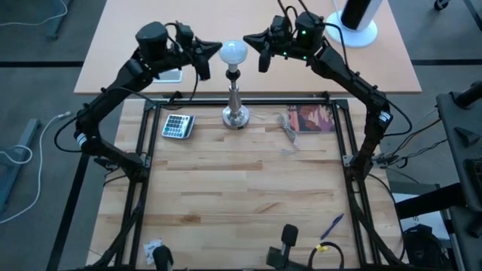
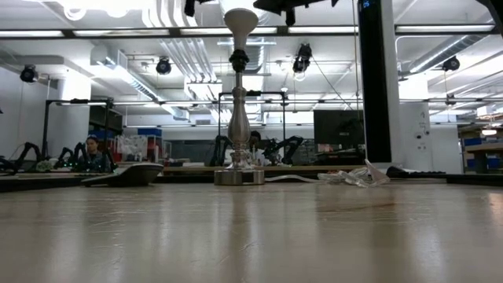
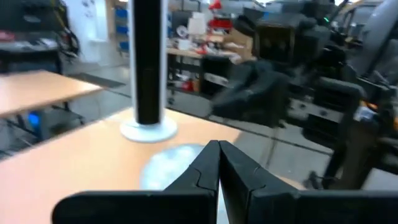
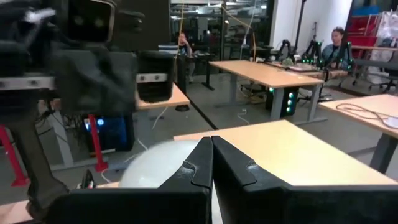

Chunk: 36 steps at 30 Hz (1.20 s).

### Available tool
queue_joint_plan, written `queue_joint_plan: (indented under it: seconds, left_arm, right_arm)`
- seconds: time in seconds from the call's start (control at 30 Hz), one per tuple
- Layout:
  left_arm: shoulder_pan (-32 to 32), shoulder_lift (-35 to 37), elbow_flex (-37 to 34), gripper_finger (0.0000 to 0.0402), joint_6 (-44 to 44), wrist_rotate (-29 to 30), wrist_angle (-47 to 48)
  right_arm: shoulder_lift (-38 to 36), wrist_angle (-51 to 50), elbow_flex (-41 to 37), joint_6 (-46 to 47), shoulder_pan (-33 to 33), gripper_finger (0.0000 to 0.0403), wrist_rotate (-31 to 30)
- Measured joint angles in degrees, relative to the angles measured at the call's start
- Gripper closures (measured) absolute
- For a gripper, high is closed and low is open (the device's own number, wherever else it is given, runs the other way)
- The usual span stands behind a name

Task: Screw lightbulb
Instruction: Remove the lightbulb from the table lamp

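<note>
The bulb (image 1: 233,52) sits atop the stand (image 1: 235,105), flanked by the closed, empty left hand (image 1: 205,60) and right hand (image 1: 263,54), seemingly poised for turning.

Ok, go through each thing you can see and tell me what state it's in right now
Lightbulb: upright on top of the stand, not gripped.
Stand: upright on the table.
Left gripper: shut, empty, beside the bulb.
Right gripper: shut, empty, on the bulb's other side.
Calculator: lying flat.
Book: lying flat, closed.
</note>
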State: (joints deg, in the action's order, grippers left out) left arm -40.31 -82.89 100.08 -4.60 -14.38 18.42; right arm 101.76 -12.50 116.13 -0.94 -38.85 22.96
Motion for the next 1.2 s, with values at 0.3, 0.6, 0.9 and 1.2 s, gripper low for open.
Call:
queue_joint_plan:
  seconds: [0.3,0.6,0.9,1.2]
  left_arm:
    - [-0.9,-2.8,-0.2,0.0401,1.1,0.2,0.4]
    - [-1.0,-3.8,0.0,0.0401,1.5,0.3,1.6]
    - [-1.1,-3.8,0.1,0.0401,0.7,0.3,1.5]
    - [-1.1,-3.8,0.1,0.0401,1.1,0.3,1.9]
  right_arm:
    - [0.0,-1.3,0.4,-0.2,0.2,0.0403,0.1]
    - [0.5,-2.3,0.4,0.9,0.2,0.0403,0.0]
    - [0.4,-2.4,0.4,0.9,0.2,0.0403,0.0]
    - [0.2,-2.8,0.4,1.3,0.3,0.0403,0.0]
